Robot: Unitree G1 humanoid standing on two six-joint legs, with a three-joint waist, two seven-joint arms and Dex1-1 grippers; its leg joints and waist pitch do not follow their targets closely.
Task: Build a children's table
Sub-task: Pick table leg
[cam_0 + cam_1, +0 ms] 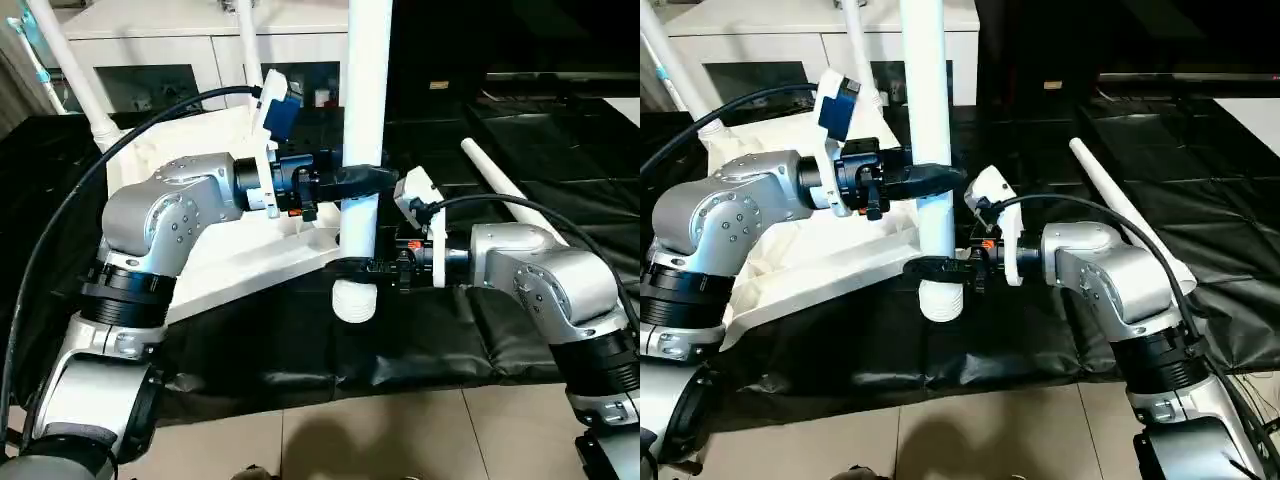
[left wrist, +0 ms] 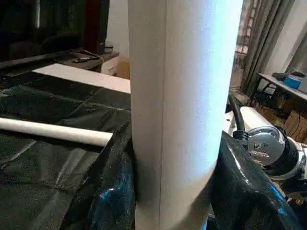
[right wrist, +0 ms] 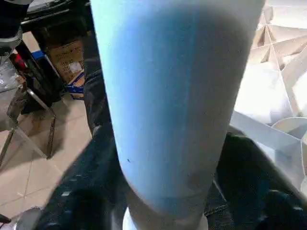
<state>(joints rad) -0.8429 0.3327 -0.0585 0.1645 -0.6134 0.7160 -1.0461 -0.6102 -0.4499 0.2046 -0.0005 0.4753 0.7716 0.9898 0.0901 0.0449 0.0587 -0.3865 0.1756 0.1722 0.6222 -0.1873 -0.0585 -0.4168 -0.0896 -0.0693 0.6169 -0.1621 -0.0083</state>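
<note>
Tiled floor runs nearest, then the black-covered desk (image 1: 420, 350). Over its front edge both hands grip one upright leg (image 1: 365, 120) — right hand (image 1: 350, 266) low, just above the ribbed end, left hand (image 1: 362, 180) higher. This looks like leg-fitting: next, steer that end into a corner socket of the tabletop (image 1: 230, 262) behind. Beyond, another leg (image 1: 510, 190) lies loose — the right wrist view adds the tabletop's ribbed underside (image 3: 278, 96).

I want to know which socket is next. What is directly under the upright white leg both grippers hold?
Below the white tapered tube leg, its ribbed end hangs over the black-covered work table, beside the white plastic tabletop's edge. No socket is visible underneath; the nearest corner is hidden behind the leg.
</note>
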